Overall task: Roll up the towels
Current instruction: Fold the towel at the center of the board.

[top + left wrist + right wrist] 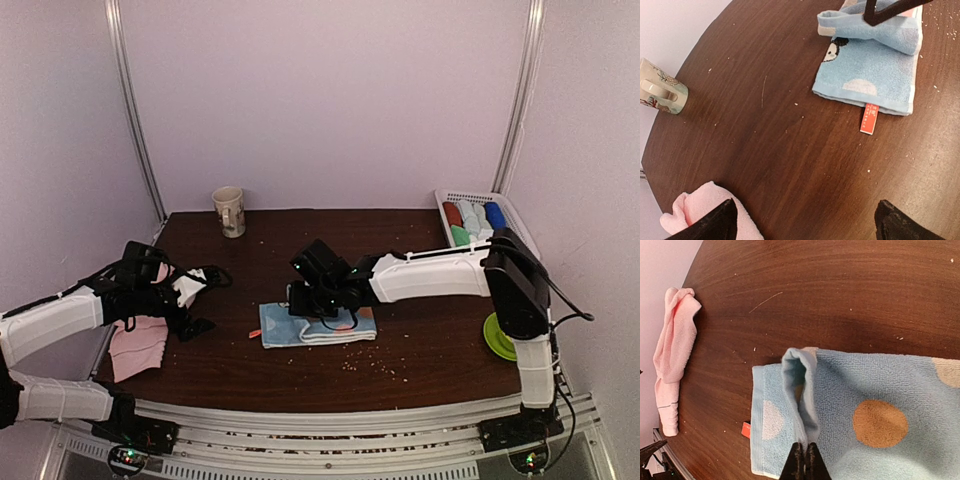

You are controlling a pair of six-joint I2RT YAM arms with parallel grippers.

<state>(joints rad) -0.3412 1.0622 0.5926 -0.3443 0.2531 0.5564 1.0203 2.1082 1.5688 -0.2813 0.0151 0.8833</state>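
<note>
A light blue towel (318, 328) with orange and white dots lies at the table's middle, its left end folded up into a loose loop (799, 385). My right gripper (804, 460) is shut, pinching that fold between its fingers; it sits over the towel (322, 298). The same towel (870, 75) shows a red tag (869, 119) at its left edge. A pale pink towel (140, 345) lies crumpled at the left table edge. My left gripper (807, 212) hangs open above bare wood, its left finger over the pink towel (700, 212), holding nothing.
A patterned mug (229, 211) stands at the back left. A white slatted basket (470, 195) with several rolled cloths sits at the back right. A green disc (497, 336) lies by the right arm's base. Crumbs dot the wood.
</note>
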